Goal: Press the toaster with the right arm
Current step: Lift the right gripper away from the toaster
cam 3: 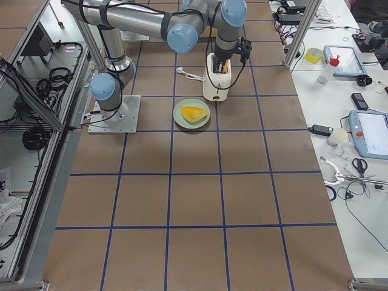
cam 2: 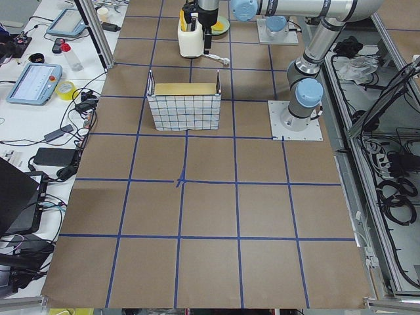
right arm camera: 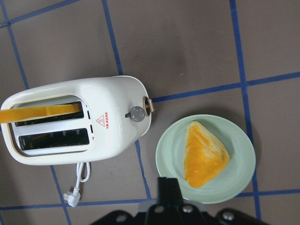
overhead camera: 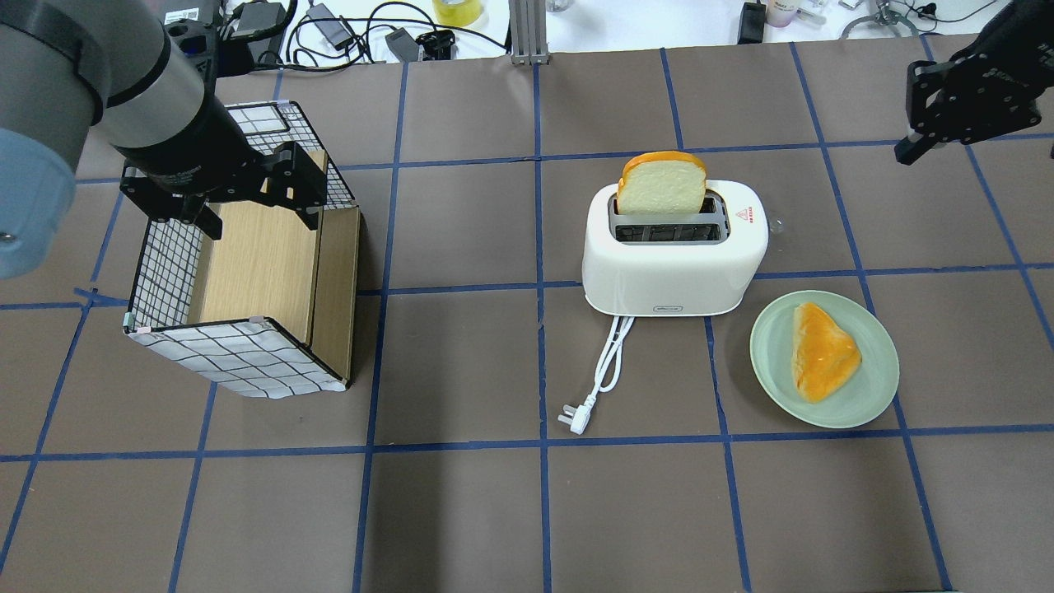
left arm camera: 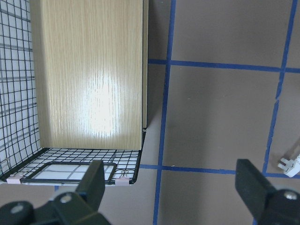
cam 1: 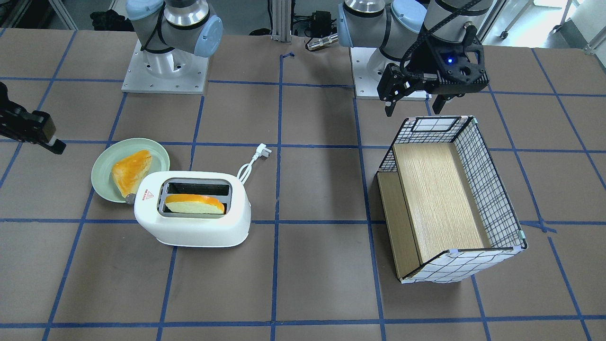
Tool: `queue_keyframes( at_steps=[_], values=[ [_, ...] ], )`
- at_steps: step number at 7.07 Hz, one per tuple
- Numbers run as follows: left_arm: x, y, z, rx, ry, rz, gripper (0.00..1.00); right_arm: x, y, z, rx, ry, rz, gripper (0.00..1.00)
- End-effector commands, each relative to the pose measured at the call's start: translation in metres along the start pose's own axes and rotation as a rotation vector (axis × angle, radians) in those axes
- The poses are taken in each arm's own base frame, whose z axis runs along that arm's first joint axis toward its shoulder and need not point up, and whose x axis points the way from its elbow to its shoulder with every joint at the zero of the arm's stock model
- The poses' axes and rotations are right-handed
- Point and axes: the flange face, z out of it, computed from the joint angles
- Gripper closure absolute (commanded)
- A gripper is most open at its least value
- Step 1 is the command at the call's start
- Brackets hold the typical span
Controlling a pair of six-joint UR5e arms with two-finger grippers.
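Observation:
The white two-slot toaster (cam 1: 191, 222) stands left of the table's middle in the front-facing view, with a bread slice (cam 1: 194, 203) upright in one slot. It also shows in the overhead view (overhead camera: 675, 263) and in the right wrist view (right arm camera: 75, 93). A grey knob (right arm camera: 137, 114) sits on its end that faces the plate. My right gripper (overhead camera: 906, 152) is shut and empty, high and off to the toaster's far right, apart from it; it also shows at the left edge of the front-facing view (cam 1: 57, 146). My left gripper (overhead camera: 259, 222) is open over the box.
A grid-patterned wooden box (overhead camera: 247, 272) lies under the left gripper. A pale green plate (overhead camera: 774, 362) with a triangular bread piece (overhead camera: 823, 350) sits beside the toaster. The white cord and plug (overhead camera: 576, 416) trail toward the robot. Blue tape lines cross the brown table.

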Motion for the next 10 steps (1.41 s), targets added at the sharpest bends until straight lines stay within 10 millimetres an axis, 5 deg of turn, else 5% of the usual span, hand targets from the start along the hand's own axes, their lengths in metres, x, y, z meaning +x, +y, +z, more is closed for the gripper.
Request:
queue_keyframes(
  at_steps=[1,4,5,6,7,10],
  values=[
    [0.0,0.0,0.0,0.0,0.001,0.0,0.0,-0.066,0.014,-0.011,0.004,0.151,0.0,0.98],
    [0.0,0.0,0.0,0.0,0.001,0.0,0.0,-0.133,0.027,0.006,0.02,0.15,0.011,0.98],
    [0.0,0.0,0.0,0.0,0.001,0.0,0.0,-0.145,0.03,0.01,0.023,0.152,0.006,0.82],
    [0.0,0.0,0.0,0.0,0.001,0.0,0.0,-0.147,0.026,0.008,0.06,0.154,-0.013,0.29],
    [0.0,0.0,0.0,0.0,0.001,0.0,0.0,-0.15,0.028,0.007,0.067,0.146,-0.016,0.0],
    [0.0,0.0,-0.001,0.001,0.001,0.0,0.0,-0.166,0.034,0.009,0.085,0.198,-0.06,0.0]
  ],
)
